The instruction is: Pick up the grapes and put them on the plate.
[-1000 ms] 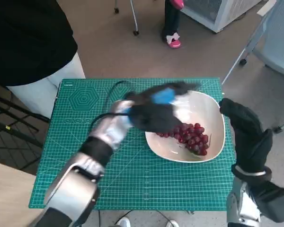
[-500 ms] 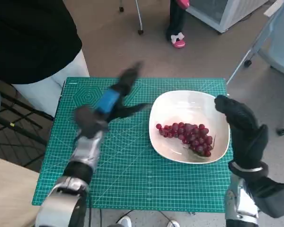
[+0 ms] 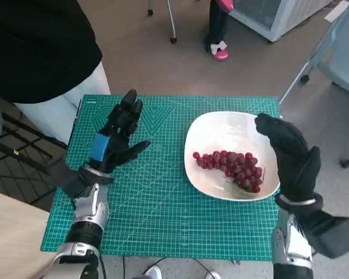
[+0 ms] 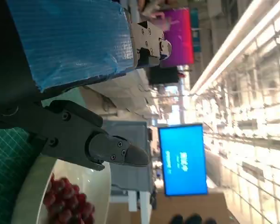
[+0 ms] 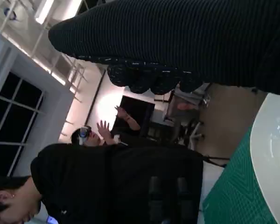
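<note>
In the head view, a white plate (image 3: 231,156) is seen on the green mat (image 3: 163,215) that covers the surface, near its right edge. A bunch of red grapes (image 3: 230,169) is lying inside the plate, in its near half. The left robot hand (image 3: 116,141) is held above the left part of the mat, well apart from the plate; its fingers are spread and nothing is grasped. The right robot hand (image 3: 291,156) is raised over the right rim of the plate, its fingers loosely apart and also empty. A person in a black top (image 3: 38,46) is seen at the far left corner.

In the left wrist view, only a part of the plate (image 4: 32,191) with the grapes (image 4: 65,205) is shown past the black fingers (image 4: 107,148), and a blue screen (image 4: 183,159) is visible far behind.

In the right wrist view, the grapes are not shown: only the plate's rim (image 5: 269,154), the mat (image 5: 233,200) and the person (image 5: 107,182) are seen under the glove (image 5: 186,42).
</note>
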`<control>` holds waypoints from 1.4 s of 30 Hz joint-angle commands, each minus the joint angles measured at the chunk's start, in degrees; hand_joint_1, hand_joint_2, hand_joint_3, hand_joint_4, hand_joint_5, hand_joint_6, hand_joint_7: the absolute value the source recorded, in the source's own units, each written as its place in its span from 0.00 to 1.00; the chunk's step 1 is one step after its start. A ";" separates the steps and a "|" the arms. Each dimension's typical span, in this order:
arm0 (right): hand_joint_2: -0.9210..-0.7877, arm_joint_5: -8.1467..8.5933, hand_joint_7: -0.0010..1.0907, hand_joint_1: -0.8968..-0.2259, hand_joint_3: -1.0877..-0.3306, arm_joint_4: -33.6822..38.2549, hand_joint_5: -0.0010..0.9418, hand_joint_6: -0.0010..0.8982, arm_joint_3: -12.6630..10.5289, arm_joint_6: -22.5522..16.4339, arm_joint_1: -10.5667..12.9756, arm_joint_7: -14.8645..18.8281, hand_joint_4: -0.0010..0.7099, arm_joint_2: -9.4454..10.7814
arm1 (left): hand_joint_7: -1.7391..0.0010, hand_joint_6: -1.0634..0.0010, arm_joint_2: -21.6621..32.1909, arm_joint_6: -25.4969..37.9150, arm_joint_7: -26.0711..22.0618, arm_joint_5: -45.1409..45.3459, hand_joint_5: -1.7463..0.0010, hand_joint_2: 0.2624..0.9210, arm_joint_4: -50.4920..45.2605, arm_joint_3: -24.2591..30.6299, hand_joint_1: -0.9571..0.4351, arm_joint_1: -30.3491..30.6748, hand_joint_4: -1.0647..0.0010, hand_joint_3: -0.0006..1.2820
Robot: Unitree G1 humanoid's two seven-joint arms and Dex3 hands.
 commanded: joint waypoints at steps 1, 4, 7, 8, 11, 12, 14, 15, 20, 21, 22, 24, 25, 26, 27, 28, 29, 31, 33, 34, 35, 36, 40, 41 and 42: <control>0.00 0.44 0.13 0.40 0.30 1.31 0.00 0.19 0.15 0.79 -0.55 1.08 0.56 -0.02 | 0.98 0.77 -0.41 0.97 -0.71 -1.22 0.99 1.00 -2.82 0.39 0.47 1.48 0.88 0.07; 0.00 0.35 0.13 0.40 0.30 1.26 0.00 0.19 0.20 1.07 -0.95 1.34 0.55 -0.10 | 0.98 0.75 -0.45 1.16 -0.58 -1.28 0.99 1.00 -3.53 0.50 0.48 1.79 0.86 0.07; 0.00 0.40 0.13 0.40 0.30 1.31 0.00 0.18 0.16 1.36 -1.28 1.58 0.55 -0.25 | 0.98 0.74 -0.54 1.26 -0.34 -1.29 0.99 1.00 -3.79 0.46 0.48 1.81 0.85 0.07; 0.00 0.44 0.13 0.40 0.30 1.35 0.00 0.18 0.13 1.44 -1.39 1.68 0.55 -0.31 | 0.98 0.74 -0.61 1.32 -0.29 -1.31 0.99 1.00 -3.87 0.44 0.48 1.79 0.85 0.07; 0.00 0.57 0.13 0.40 0.29 1.20 0.00 0.18 0.07 1.81 -1.61 1.96 0.55 -0.45 | 0.98 0.73 -0.92 1.45 -0.19 -1.37 0.99 1.00 -4.24 0.30 0.48 1.78 0.84 0.07; 0.00 0.62 0.13 0.40 0.29 1.11 0.00 0.18 0.05 1.94 -1.66 2.04 0.55 -0.49 | 0.98 0.73 -1.03 1.48 -0.16 -1.35 0.99 1.00 -4.34 0.24 0.48 1.77 0.84 0.07; 0.00 0.70 0.13 0.40 0.29 1.06 0.00 0.18 -0.02 2.13 -1.77 2.19 0.55 -0.56 | 0.98 0.73 -1.21 1.55 -0.07 -1.28 0.99 1.00 -4.46 0.15 0.48 1.72 0.84 0.07; 0.00 0.73 0.13 0.40 0.29 1.05 0.00 0.18 -0.06 2.20 -1.83 2.27 0.55 -0.61 | 0.98 0.73 -1.29 1.61 -0.05 -1.25 0.99 1.00 -4.55 0.09 0.48 1.70 0.84 0.08; 0.00 0.70 0.14 0.40 0.28 0.82 0.00 0.18 -0.22 2.55 -1.97 2.41 0.55 -0.81 | 0.98 0.72 -1.56 1.93 -0.26 -1.16 0.99 1.00 -5.13 -0.17 0.48 1.79 0.84 0.10; 0.00 0.67 0.14 0.40 0.28 0.77 0.00 0.18 -0.24 2.62 -1.98 2.40 0.55 -0.84 | 0.99 0.72 -1.58 1.96 -0.30 -1.13 0.99 1.00 -5.18 -0.20 0.48 1.79 0.84 0.10; 0.00 0.64 0.14 0.40 0.28 0.73 0.00 0.18 -0.26 2.69 -1.99 2.38 0.55 -0.85 | 0.99 0.72 -1.60 1.98 -0.33 -1.09 1.00 1.00 -5.21 -0.22 0.48 1.79 0.84 0.10; 0.00 0.60 0.14 0.40 0.28 0.65 0.00 0.18 -0.31 2.78 -1.99 2.37 0.55 -0.90 | 0.99 0.72 -1.63 1.97 -0.40 -1.03 1.00 1.00 -5.22 -0.28 0.48 1.80 0.84 0.11; 0.00 0.58 0.14 0.40 0.28 0.63 0.00 0.18 -0.33 2.81 -1.98 2.37 0.55 -0.92 | 0.99 0.72 -1.63 1.94 -0.43 -1.00 1.00 1.00 -5.22 -0.31 0.47 1.82 0.84 0.11; 0.00 0.56 0.14 0.40 0.28 0.60 0.00 0.18 -0.35 2.84 -1.98 2.36 0.55 -0.94 | 0.99 0.72 -1.63 1.89 -0.45 -0.97 1.00 1.00 -5.21 -0.34 0.47 1.85 0.84 0.11; 0.00 0.53 0.14 0.40 0.28 0.57 0.00 0.18 -0.36 2.87 -1.97 2.35 0.55 -0.97 | 0.99 0.72 -1.64 1.83 -0.47 -0.93 1.00 1.00 -5.23 -0.37 0.47 1.91 0.84 0.11; 0.00 0.49 0.14 0.41 0.28 0.53 0.00 0.18 -0.36 2.90 -1.97 2.32 0.55 -0.99 | 0.99 0.72 -1.64 1.76 -0.48 -0.89 1.00 1.00 -5.26 -0.42 0.47 1.98 0.83 0.11; 0.00 0.45 0.14 0.41 0.28 0.48 0.00 0.18 -0.37 2.93 -1.96 2.28 0.55 -1.01 | 0.99 0.72 -1.64 1.71 -0.52 -0.86 1.00 1.00 -5.29 -0.46 0.47 2.07 0.83 0.11; 0.00 0.38 0.14 0.41 0.28 0.36 0.00 0.18 -0.38 3.02 -1.96 2.19 0.55 -1.04 | 0.99 0.72 -1.64 1.64 -0.62 -0.86 1.00 1.00 -5.36 -0.53 0.46 2.24 0.84 0.11; 0.00 0.35 0.15 0.41 0.28 0.30 0.00 0.18 -0.40 3.12 -1.98 2.14 0.55 -1.07 | 0.99 0.72 -1.66 1.65 -0.76 -0.92 1.00 1.00 -5.44 -0.58 0.46 2.41 0.83 0.11; 0.00 0.34 0.15 0.41 0.28 0.29 0.00 0.18 -0.42 3.16 -2.00 2.12 0.55 -1.09 | 0.99 0.72 -1.68 1.67 -0.84 -0.98 1.00 1.00 -5.54 -0.61 0.46 2.52 0.83 0.12; 0.00 0.34 0.15 0.41 0.28 0.28 0.00 0.18 -0.43 3.21 -2.01 2.11 0.55 -1.10 | 0.99 0.72 -1.69 1.71 -0.92 -1.03 1.00 1.00 -5.67 -0.63 0.46 2.66 0.83 0.12; 0.00 0.34 0.15 0.41 0.28 0.27 0.00 0.18 -0.45 3.26 -2.02 2.10 0.55 -1.11 | 0.99 0.72 -1.70 1.75 -1.01 -1.09 1.00 1.00 -5.82 -0.65 0.46 2.81 0.83 0.12; 0.00 0.33 0.15 0.41 0.28 0.27 0.00 0.17 -0.49 3.31 -2.05 2.10 0.55 -1.13 | 0.99 0.71 -1.71 1.89 -1.36 -1.35 1.00 1.00 -6.44 -0.67 0.45 3.43 0.82 0.12; 0.00 0.30 0.15 0.41 0.28 0.28 0.00 0.17 -0.50 3.29 -2.07 2.09 0.55 -1.13 | 0.99 0.71 -1.71 1.93 -1.47 -1.43 1.00 1.00 -6.65 -0.67 0.45 3.62 0.82 0.12; 0.00 0.28 0.15 0.41 0.28 0.28 0.00 0.17 -0.50 3.28 -2.08 2.08 0.55 -1.13 | 0.99 0.70 -1.71 1.94 -1.53 -1.47 0.99 1.00 -6.77 -0.67 0.45 3.74 0.82 0.12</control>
